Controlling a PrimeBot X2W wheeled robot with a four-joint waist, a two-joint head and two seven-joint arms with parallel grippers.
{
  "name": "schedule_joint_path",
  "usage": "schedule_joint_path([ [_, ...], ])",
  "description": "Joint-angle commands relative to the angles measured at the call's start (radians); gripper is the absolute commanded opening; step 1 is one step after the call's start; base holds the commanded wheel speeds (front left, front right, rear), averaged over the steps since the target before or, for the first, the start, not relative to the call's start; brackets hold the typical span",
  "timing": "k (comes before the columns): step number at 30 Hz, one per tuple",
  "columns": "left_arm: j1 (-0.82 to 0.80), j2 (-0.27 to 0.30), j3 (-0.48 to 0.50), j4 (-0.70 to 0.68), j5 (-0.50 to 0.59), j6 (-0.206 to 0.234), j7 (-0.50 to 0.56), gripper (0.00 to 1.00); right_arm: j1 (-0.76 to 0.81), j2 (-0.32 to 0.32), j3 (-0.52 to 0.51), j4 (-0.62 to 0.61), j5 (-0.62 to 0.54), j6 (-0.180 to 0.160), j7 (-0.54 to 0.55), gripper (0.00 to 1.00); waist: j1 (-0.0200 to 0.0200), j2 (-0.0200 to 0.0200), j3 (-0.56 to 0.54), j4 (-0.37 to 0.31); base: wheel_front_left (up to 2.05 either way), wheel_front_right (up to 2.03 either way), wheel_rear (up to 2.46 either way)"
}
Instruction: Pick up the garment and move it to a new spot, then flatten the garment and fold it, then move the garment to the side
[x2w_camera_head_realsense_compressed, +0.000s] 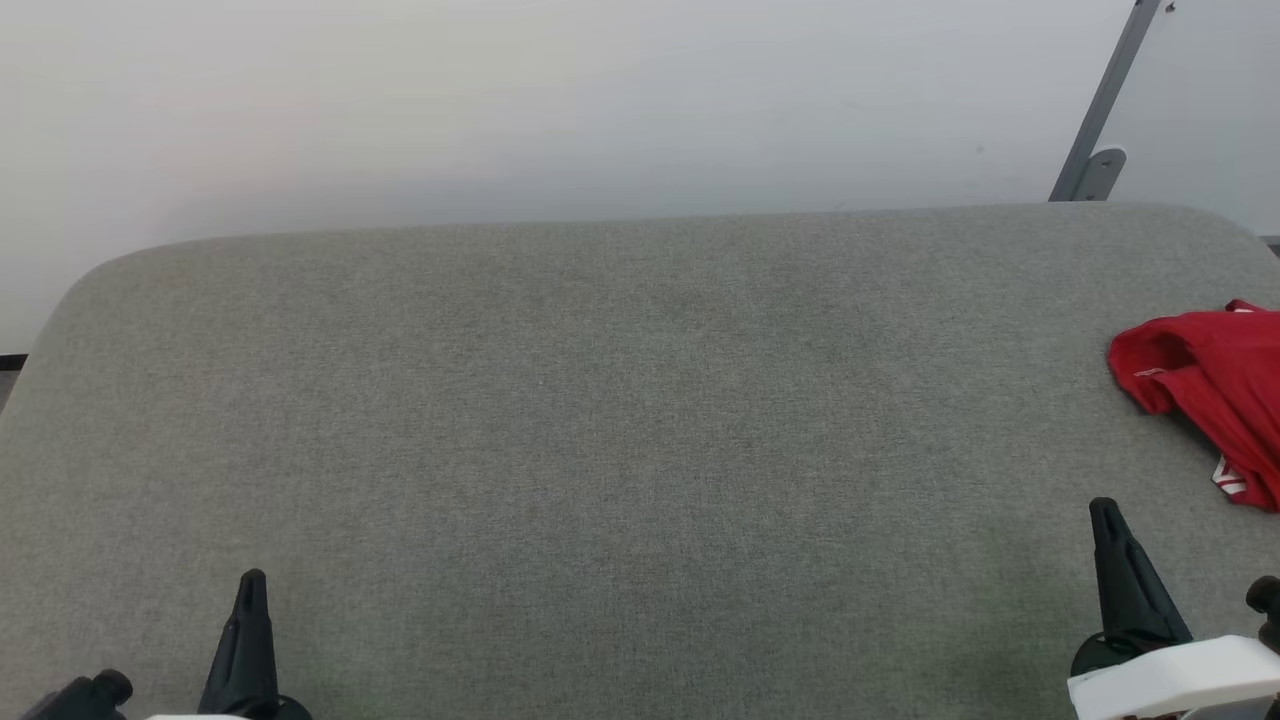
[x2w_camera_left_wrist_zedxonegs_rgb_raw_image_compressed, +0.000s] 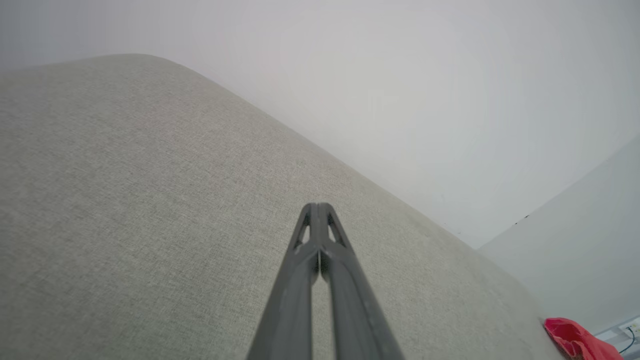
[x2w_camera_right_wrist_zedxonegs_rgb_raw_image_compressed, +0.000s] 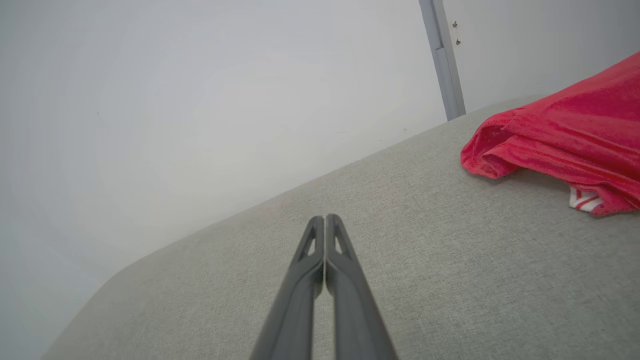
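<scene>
Nearest you, your left hand sits low at the near left with its two fingers pressed together and nothing between them. Your right hand at the near right is the same: fingers closed tip to tip, empty. That is your first trap. If you reach in with them closed like that, you only shove the cloth.

Ahead of both hands lies the grey fabric-covered surface, soft by the look of it. Come down too hard and the fingertips could dig into the cover and pinch it along with the cloth.

Further out on your right is the red garment, bunched in a heap on the surface and running out of the head view. The right wrist view shows rolled folds and a bit of white-and-red trim poking out underneath. Pinch the top fold only and you will probably lift a tangled bundle, or one layer will slip free. It appears to lie close to the surface's right end, so a sideways drag could pull it over. Your left hand is well apart from it and cannot help.

Beyond it a grey metal post leans against the wall, so watch a high swing.
</scene>
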Motion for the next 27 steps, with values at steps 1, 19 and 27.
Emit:
schedule_joint_path([
  [1, -0.03, 0.005, 0.003, -0.008, -0.037, -0.001, 0.008, 0.0, -0.026, 0.0, -0.005, -0.009, 0.038, 0.0, 0.009, 0.0, 0.0, -0.0001, 0.0, 0.0, 0.0, 0.0, 0.0],
  [19, -0.088, -0.012, 0.005, 0.024, -0.261, -0.002, 0.072, 0.0, -0.067, 0.029, -0.018, 0.021, 0.278, 0.0, 0.072, 0.0, 0.0, -0.0001, 0.001, 0.003, 0.0, 0.0, 0.0],
  [27, -0.107, -0.018, 0.006, 0.036, -0.335, -0.002, 0.094, 0.0, -0.08, 0.038, -0.022, 0.032, 0.36, 0.0, 0.094, 0.0, 0.0, -0.0001, 0.001, 0.005, 0.0, 0.0, 0.0],
])
